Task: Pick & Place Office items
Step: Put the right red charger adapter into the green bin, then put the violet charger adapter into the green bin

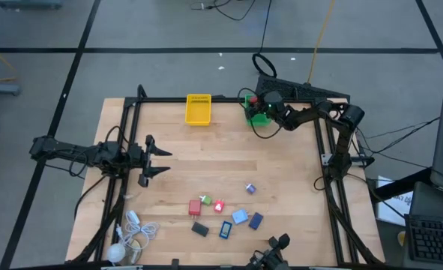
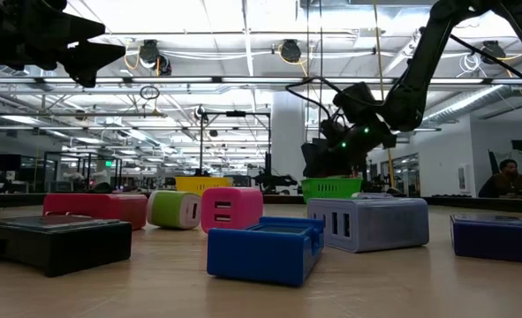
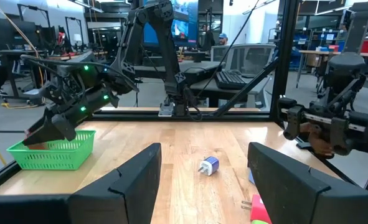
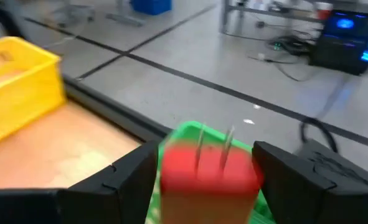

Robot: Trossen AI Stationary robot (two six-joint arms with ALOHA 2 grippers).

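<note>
Several small blocky office items lie on the near half of the table: red (image 1: 195,207), green (image 1: 205,200), pink (image 1: 219,205), black (image 1: 199,229), blue (image 1: 225,229) and purple (image 1: 250,189). The low view shows them close up, among them the blue one (image 2: 265,250). My right gripper (image 1: 255,103) hangs over the green basket (image 1: 260,114) at the far edge, opening to let go of a red block (image 4: 208,171). My left gripper (image 1: 157,161) waits open above the table's left side, well short of the items. My right gripper is letting go of the red block between the two fingers. Its two metal prongs (image 4: 212,146) stick out beyond the fingertips. The fingers slant downward toward the green basket (image 4: 190,134). The block is lifted clear, just above the basket.
A yellow basket (image 1: 198,109) stands at the far edge, left of the green one. A white coiled cable with a round ball (image 1: 127,238) lies at the near left corner. Black frame rails (image 1: 322,150) border the table. Bare wood lies between the baskets and the items.
</note>
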